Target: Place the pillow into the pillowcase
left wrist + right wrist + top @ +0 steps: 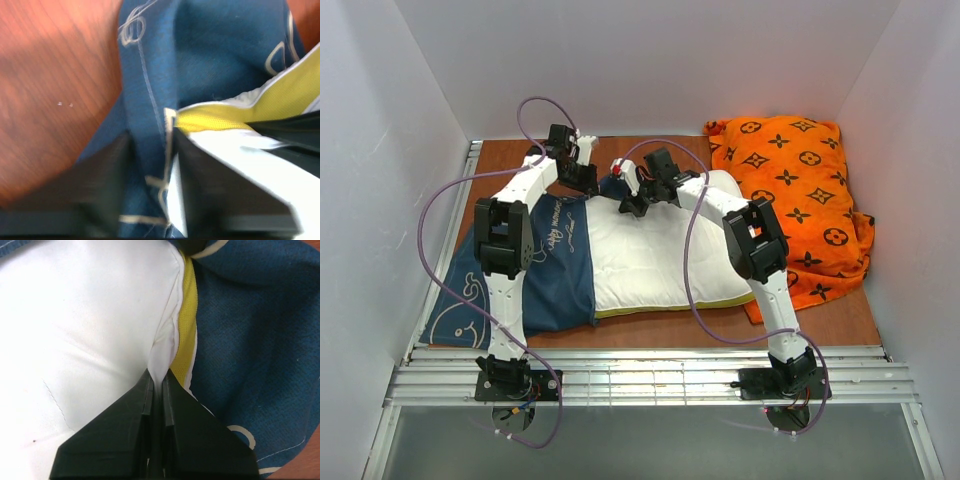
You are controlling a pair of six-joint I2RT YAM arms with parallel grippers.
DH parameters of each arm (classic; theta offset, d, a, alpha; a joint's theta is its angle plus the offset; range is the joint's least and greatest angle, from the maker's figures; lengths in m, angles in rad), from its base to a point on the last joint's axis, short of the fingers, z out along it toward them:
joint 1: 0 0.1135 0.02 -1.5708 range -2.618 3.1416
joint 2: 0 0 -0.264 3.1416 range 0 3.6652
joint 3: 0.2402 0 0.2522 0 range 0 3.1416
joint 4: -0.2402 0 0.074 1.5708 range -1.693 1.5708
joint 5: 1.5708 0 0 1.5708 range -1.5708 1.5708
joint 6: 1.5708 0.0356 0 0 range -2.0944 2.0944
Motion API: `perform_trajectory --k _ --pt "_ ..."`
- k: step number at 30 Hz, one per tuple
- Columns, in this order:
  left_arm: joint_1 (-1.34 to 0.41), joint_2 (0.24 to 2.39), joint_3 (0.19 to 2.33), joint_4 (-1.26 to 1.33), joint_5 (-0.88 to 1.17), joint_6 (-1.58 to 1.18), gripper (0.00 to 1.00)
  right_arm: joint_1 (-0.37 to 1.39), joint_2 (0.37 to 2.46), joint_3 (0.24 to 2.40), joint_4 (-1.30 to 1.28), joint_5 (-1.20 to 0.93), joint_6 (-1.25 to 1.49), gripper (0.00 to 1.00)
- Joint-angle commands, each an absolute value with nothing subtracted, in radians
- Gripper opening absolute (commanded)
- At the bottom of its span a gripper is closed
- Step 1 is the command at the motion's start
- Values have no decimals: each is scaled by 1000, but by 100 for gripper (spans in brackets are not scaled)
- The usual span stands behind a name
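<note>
The brown wooden surface [650, 332] is carrying everything. The orange cushion [790, 190] with dark monograms is lying at the far right, just beside the pillow. The soft navy pillowcase [555, 270] is lying on the left, and the plump white pillow [640, 250] is lying in the middle, its left part inside the case. Both arms are bending over its far edge. The right tool [156, 374] is clenched on a pinch of the pillow's white cloth, beside the yellow band. The left tool [150, 135] is straddling a pillowcase fold; whether it is clamping, I cannot tell.
</note>
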State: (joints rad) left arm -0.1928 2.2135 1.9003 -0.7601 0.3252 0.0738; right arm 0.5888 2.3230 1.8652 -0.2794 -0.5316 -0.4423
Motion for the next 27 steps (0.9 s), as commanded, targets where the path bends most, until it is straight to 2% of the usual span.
perform_trajectory --k 1,2,4,9,13,20,27 --pt "-192 2223 1947 -756 396 71 17 601 2246 1836 -279 -601 -397 1" --pt "-192 2223 1944 -752 425 71 6 603 2235 1832 -275 -603 -396 1" --pt "-192 2224 1941 -730 500 43 0 615 2223 1807 -249 -600 -390 1" --pt "-192 2244 1960 -684 583 -41 0 644 2191 1763 -186 -591 -367 1" --pt "-193 2191 1916 -560 782 -191 0 675 2158 1730 -140 -586 -345 1" --pt "-224 2131 1864 -365 1000 -415 0 729 2060 1688 -46 -591 -282 1" --pt "-258 2135 1852 -190 1115 -622 0 785 1924 1606 14 -630 -246 1"
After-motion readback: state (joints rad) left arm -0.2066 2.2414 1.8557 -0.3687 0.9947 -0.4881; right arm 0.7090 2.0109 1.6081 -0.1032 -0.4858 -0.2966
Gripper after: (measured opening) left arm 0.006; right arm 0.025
